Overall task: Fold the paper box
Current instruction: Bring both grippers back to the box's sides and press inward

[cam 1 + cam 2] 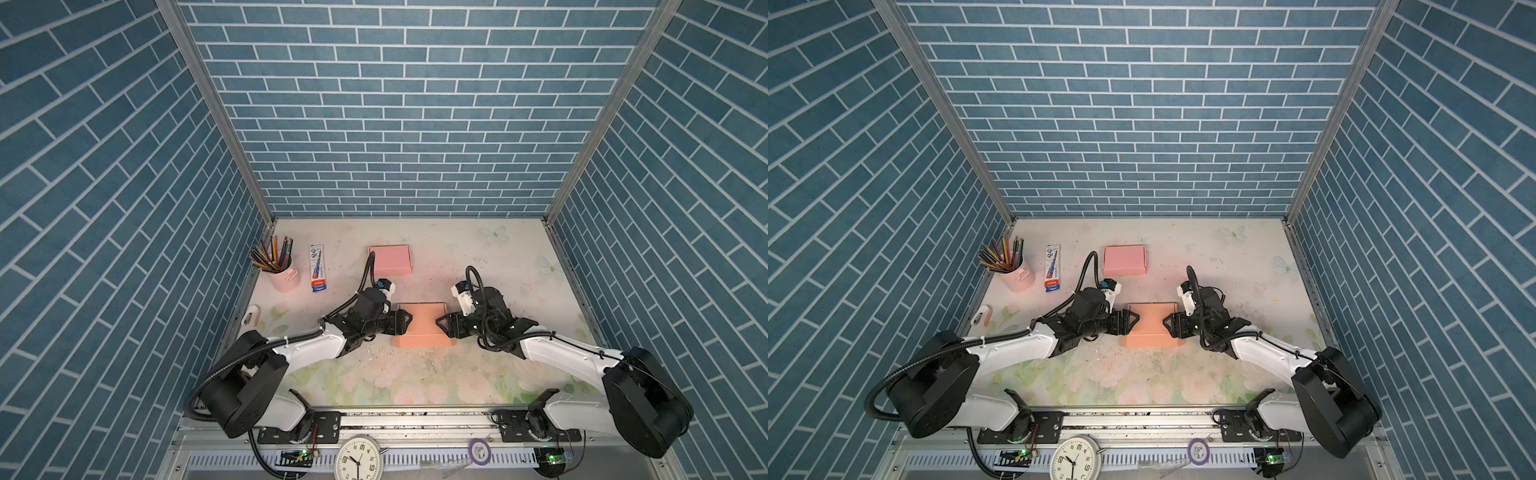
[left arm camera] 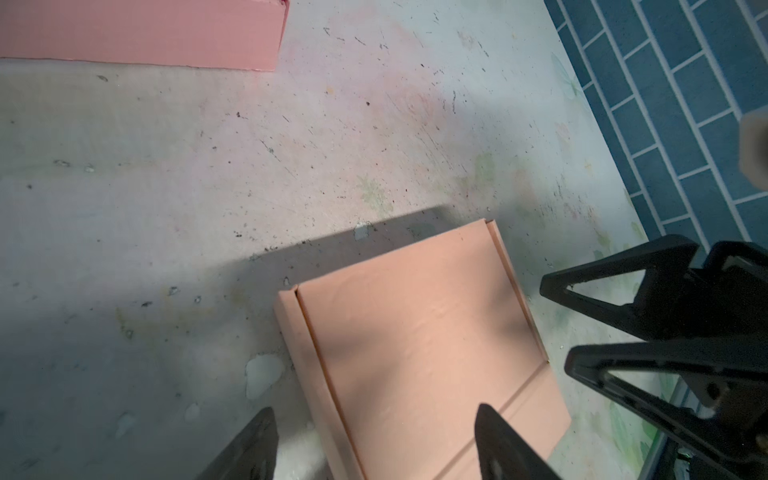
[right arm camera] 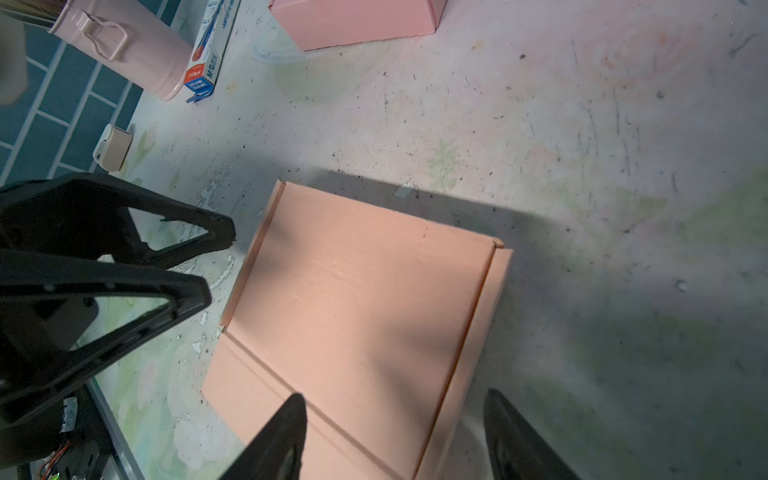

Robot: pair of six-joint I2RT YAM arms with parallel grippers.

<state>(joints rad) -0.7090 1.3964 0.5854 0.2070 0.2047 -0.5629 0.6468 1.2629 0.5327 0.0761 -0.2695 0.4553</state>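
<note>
Left arm: I see it stretched low from the left, its left gripper (image 1: 409, 321) pointing at the left side of the paper box (image 1: 422, 337).
Right arm: mirrored from the right, with the right gripper (image 1: 438, 321) at the box's right side.
Left jaws: spread wide and holding nothing; they straddle one box edge.
Right jaws: also wide and empty, straddling an edge the same way.
Contact: I cannot tell whether any tip touches the cardboard.
Paper box: peach, lid down, in the middle of the tabletop (image 1: 415, 384), between both grippers.
</note>
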